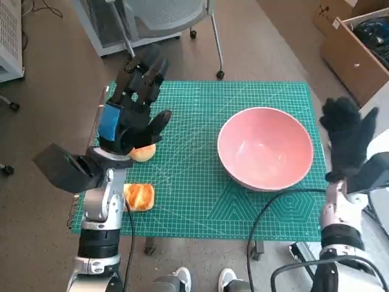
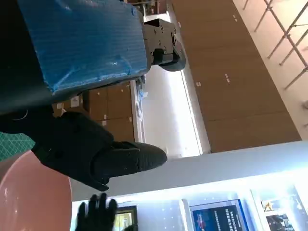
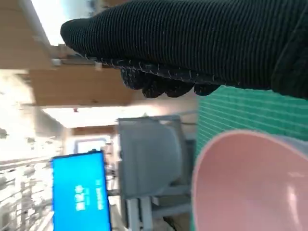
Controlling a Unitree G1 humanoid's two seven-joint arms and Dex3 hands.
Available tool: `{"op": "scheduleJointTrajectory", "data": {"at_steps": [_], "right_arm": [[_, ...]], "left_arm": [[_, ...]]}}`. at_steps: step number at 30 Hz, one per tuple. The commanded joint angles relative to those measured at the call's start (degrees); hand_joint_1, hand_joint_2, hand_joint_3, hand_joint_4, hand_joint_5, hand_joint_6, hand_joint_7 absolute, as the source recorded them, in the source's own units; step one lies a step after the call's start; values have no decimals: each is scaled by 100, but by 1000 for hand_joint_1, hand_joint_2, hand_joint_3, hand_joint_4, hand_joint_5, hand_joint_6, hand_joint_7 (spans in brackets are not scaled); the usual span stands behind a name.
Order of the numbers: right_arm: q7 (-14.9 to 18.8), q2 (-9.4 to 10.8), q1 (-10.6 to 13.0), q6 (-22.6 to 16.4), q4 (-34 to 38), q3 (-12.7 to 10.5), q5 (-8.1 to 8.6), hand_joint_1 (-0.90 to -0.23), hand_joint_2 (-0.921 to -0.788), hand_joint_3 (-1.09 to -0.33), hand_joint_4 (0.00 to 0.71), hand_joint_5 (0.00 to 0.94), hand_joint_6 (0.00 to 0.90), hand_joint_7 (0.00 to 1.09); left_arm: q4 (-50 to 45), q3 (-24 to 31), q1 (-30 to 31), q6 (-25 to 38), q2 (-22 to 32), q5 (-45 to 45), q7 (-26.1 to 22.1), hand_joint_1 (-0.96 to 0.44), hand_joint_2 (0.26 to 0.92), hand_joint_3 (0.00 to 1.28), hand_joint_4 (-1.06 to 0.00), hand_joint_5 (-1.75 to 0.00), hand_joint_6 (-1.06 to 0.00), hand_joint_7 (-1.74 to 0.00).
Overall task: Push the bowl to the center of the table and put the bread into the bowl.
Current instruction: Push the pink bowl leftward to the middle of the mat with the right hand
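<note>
Pink bowl sits right of table centre, looks smooth and slidey; nudge its rim. Right hand spread, empty, beside it. Left hand open above soft, squashable bread.

Bowl: plain pink, inside and out, with a paler rim. Mat: green, printed with a fine pale grid and diagonal lines. Bread rolls: golden-orange crust, lighter patches. Left hand: black, blue tape across its back. Right hand: black ribbed knit glove. Forearms: pale grey. Floor: brown-grey. Chair: grey.
</note>
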Motion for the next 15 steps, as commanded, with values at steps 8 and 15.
{"op": "scheduleJointTrajectory", "data": {"at_steps": [8, 15], "right_arm": [[118, 436, -60, 528, 364, -41, -11, -522, -921, -867, 160, 2, 120, 252], [113, 617, -153, 677, 396, 23, -91, -536, -921, -861, 164, 4, 127, 250]], "left_arm": [[-325, 74, 155, 119, 83, -40, 53, -394, 692, 541, -12, -154, 1, -541], [-468, 107, 253, 137, 100, 0, 146, -396, 693, 539, -22, -182, 1, -561]]}}
